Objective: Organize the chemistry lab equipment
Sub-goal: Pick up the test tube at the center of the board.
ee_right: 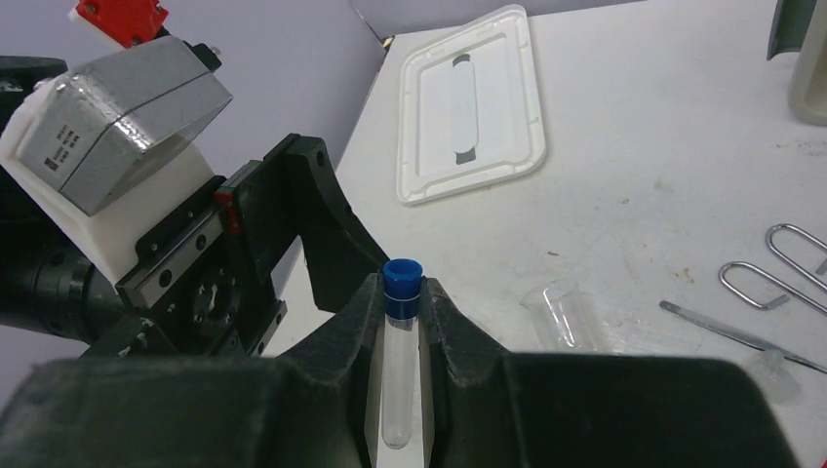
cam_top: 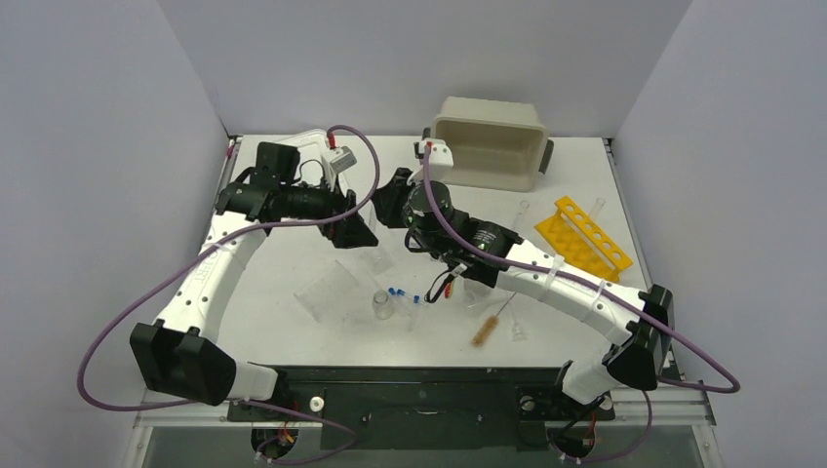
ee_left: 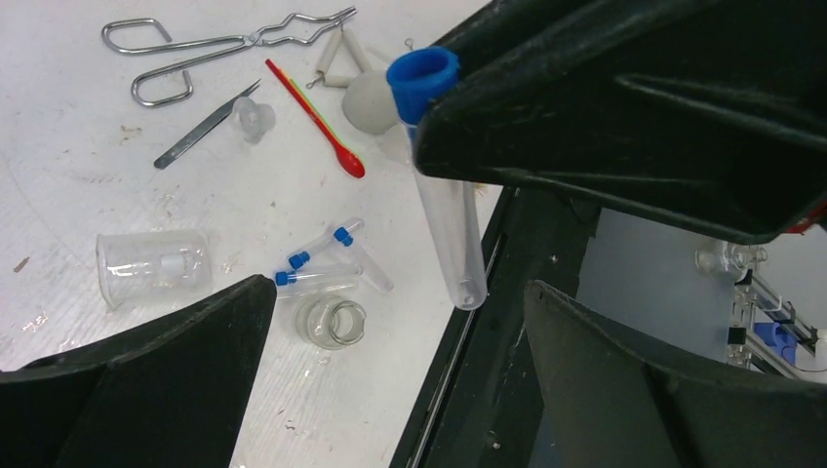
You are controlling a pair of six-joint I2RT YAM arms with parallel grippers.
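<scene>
Table [ee_left: 59,205]: beaker [ee_left: 151,265] sideways, prob. empty

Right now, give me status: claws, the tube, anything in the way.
Right claw shut on blue-capped tube. Left claw open, close by, not touching it. Loose tubes, beaker lying on table.

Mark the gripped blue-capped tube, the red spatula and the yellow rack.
blue-capped tube [ee_right: 398,361]: right wrist view, glass body below the cap.
red spatula [ee_left: 314,116]: left wrist view, mid-handle.
yellow rack [cam_top: 584,235]: top external view, holed upper face.
</scene>
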